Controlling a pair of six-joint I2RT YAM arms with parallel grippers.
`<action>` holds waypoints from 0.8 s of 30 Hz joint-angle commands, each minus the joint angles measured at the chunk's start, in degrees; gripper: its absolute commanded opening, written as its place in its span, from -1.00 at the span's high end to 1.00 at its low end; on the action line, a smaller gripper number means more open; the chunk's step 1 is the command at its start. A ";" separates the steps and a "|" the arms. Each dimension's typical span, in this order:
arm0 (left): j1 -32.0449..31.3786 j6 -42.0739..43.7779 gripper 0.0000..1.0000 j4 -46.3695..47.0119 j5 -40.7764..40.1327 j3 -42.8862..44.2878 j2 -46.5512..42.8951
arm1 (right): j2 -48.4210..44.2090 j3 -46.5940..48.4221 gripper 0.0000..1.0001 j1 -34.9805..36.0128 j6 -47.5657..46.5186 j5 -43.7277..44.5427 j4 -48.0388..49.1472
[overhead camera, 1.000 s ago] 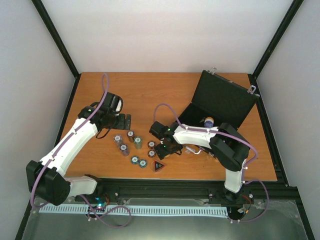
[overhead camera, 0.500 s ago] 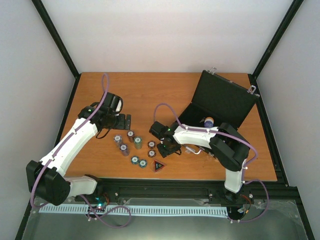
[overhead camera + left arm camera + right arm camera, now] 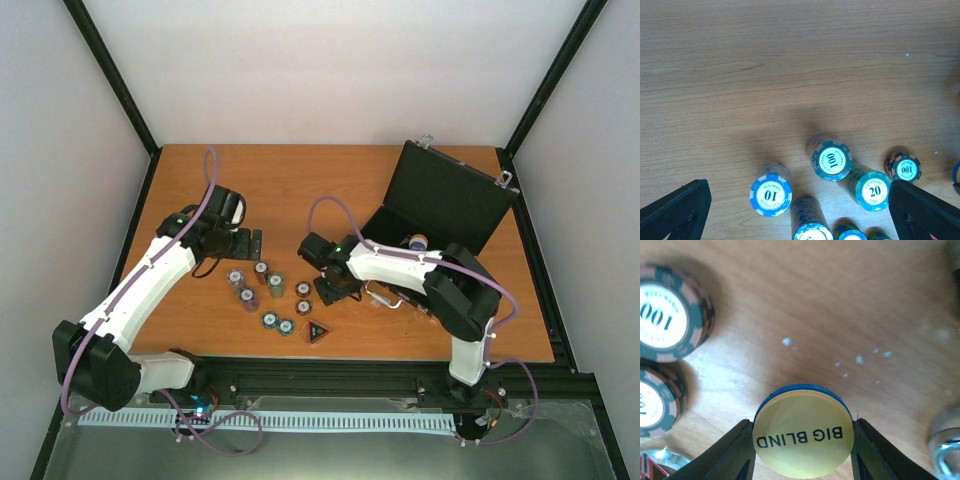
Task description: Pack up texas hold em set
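Observation:
The black hinged case [image 3: 440, 200] stands open at the back right with one chip stack [image 3: 417, 242] inside. Several chip stacks [image 3: 262, 285] stand mid-table, with the dark triangular token [image 3: 317, 332] nearer the front. My right gripper [image 3: 328, 287] is just right of the stacks. In the right wrist view it [image 3: 802, 440] is shut on the blue disc [image 3: 802, 432], whose yellow face reads BIG BLIND, held just above the wood. My left gripper [image 3: 250, 243] is wide open behind the stacks. In the left wrist view [image 3: 800, 215] the 10 stack [image 3: 770, 195] and a 100 stack [image 3: 832, 160] stand between its fingers.
Two brown-rimmed 100 stacks [image 3: 665, 315] stand left of the held disc. A silver ring of the case's metalwork [image 3: 945, 452] shows at the right edge of the right wrist view. Dark frame rails border the wooden table [image 3: 300, 190].
My right gripper has moved a little toward the back of the table, holding the disc. The left arm has not moved.

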 commanded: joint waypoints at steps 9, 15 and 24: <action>-0.24 0.46 -1.00 -0.02 -1.19 -0.15 -0.95 | -7.76 3.13 0.14 -12.86 0.33 8.08 -1.66; -0.24 0.44 -0.99 -0.11 -1.20 -0.20 -0.77 | -10.17 -0.08 0.14 -22.79 -1.92 11.86 2.20; -0.24 0.40 -1.00 -0.37 -1.25 -0.11 -0.17 | -10.87 -4.74 0.14 -30.99 -4.26 15.52 7.82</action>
